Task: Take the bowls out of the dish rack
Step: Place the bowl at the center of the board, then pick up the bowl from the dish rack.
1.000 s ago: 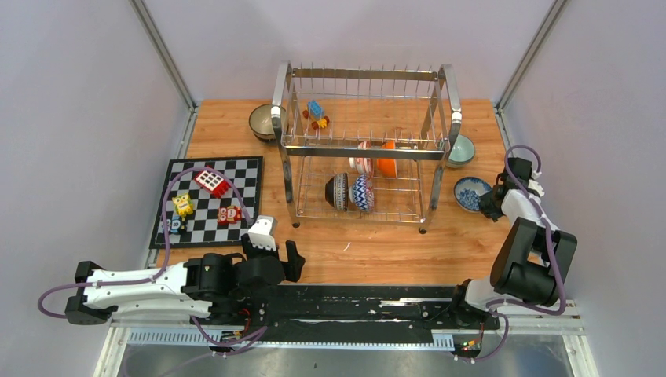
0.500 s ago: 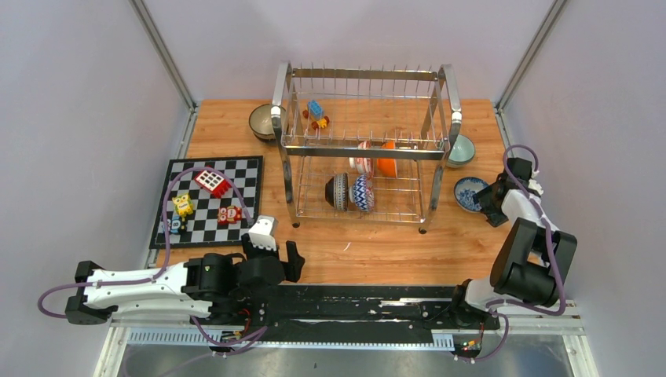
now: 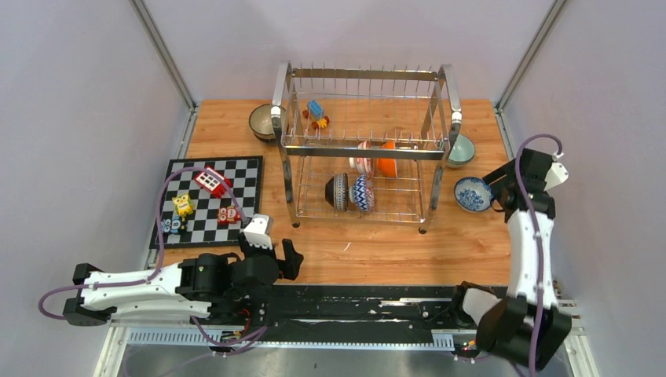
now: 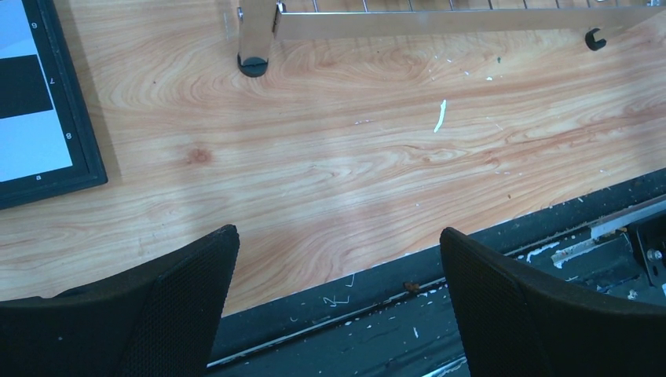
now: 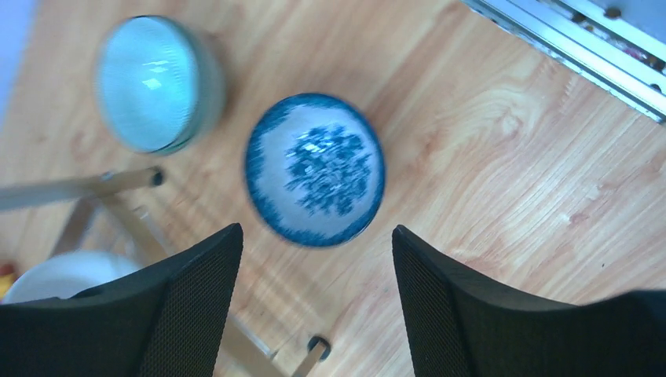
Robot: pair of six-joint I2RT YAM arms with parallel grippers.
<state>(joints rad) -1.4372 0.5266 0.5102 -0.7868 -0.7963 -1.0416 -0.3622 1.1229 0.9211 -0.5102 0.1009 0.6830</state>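
**Hazards.** The dish rack [image 3: 361, 151] stands at the far middle of the surface [image 3: 377, 243]. Its top rail overhangs the lower tier, so an arm reaching in could strike the chrome wire and shift the whole rack.

Four bowls stand on edge between its prongs:
- Lower tier: a dark striped bowl [image 3: 337, 191] and a zigzag bowl [image 3: 362, 193].
- Lower tier, farther back: a red patterned bowl [image 3: 362, 158] and an orange bowl [image 3: 387, 160].

Each pair sits very close together, so an off-centre pinch could roll one bowl into its neighbour.

A blue-white bowl [image 3: 472, 193] rests upright on the surface, right of the rack. The right fingers [image 3: 499, 201] are beside and above it, spread and empty. A careless sweep could clip its rim or push it into the mint green bowl [image 3: 462, 149], which sits just beyond it.

The left fingers [image 3: 271, 250] are also spread and empty. They hover over bare surface at the near edge.

**Limits of view.**
- Rack wires screen the rear lower-tier bowls, and their patterns are hard to read.
- A brown bowl [image 3: 261, 121] at the rack's far left corner is partly hidden by the end handle.
- The right wrist view is blurred.
- The toy blocks [image 3: 316, 112] on the upper tier are too small to describe.
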